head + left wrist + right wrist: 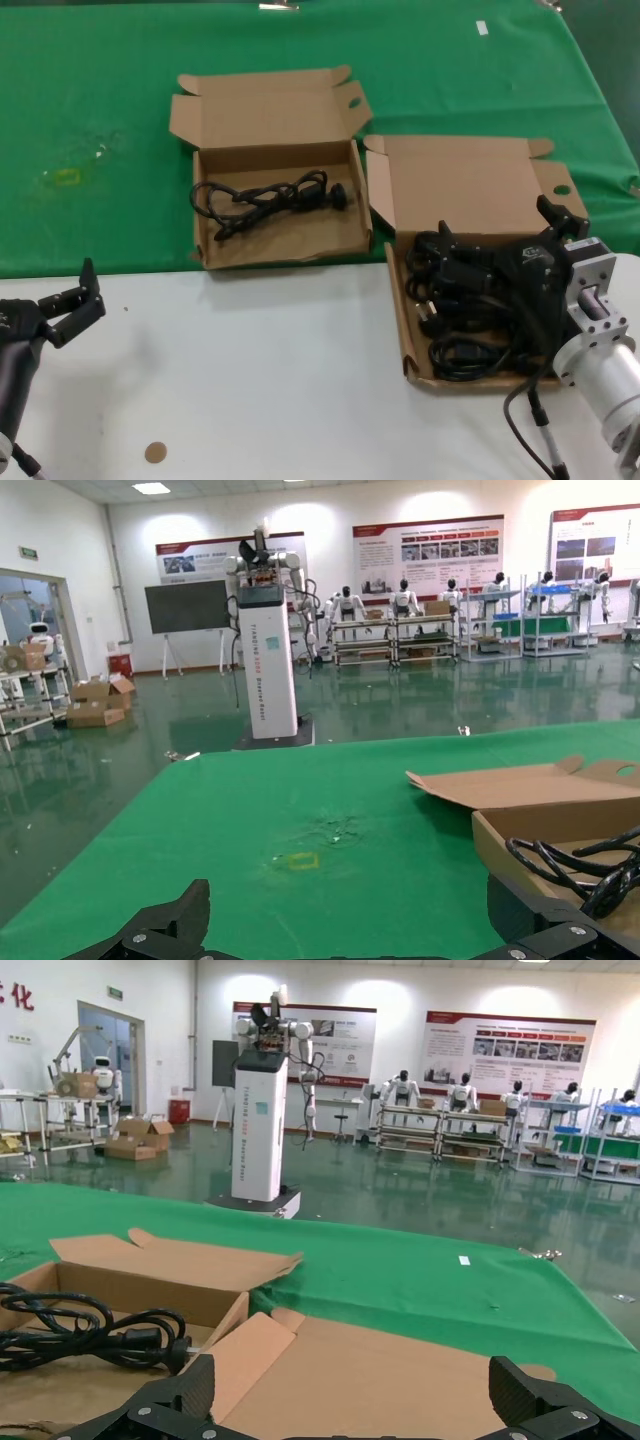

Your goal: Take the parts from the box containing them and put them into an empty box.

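Hovering right gripper (500, 238): fingers spread wide over the pile of cords (470, 310), gripping nothing.
Right arm: reaches in from the near right, over the full box (400, 320) and its right wall.
Left gripper (72, 300): spread open, empty, low over the white table (260, 380) at the near left.
Second box (215, 255): just left of the full one, holding a single cord (270, 200).
Open room: bare white table between the grippers; green cloth (90, 120) beyond both boxes.
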Controlling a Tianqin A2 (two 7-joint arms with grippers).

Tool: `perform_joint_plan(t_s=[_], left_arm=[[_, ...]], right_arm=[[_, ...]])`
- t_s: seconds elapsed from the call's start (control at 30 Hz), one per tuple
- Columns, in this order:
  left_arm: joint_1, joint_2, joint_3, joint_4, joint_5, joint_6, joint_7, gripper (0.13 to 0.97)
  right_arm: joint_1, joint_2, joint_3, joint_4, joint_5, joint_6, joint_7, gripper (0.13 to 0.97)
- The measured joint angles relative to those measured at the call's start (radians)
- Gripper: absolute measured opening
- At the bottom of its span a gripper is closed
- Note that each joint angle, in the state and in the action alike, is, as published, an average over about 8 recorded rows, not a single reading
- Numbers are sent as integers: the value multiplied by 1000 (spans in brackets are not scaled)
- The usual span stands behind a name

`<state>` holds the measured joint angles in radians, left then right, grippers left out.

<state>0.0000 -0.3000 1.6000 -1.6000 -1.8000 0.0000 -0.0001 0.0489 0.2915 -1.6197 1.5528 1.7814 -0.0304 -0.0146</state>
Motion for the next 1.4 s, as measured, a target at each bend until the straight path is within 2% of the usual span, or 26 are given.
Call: perform_joint_plan(t_s=[1.4], left_arm=[[0,0,0,0,0,0,0,966]], right_arm=[[0,0,0,0,0,0,0,966]])
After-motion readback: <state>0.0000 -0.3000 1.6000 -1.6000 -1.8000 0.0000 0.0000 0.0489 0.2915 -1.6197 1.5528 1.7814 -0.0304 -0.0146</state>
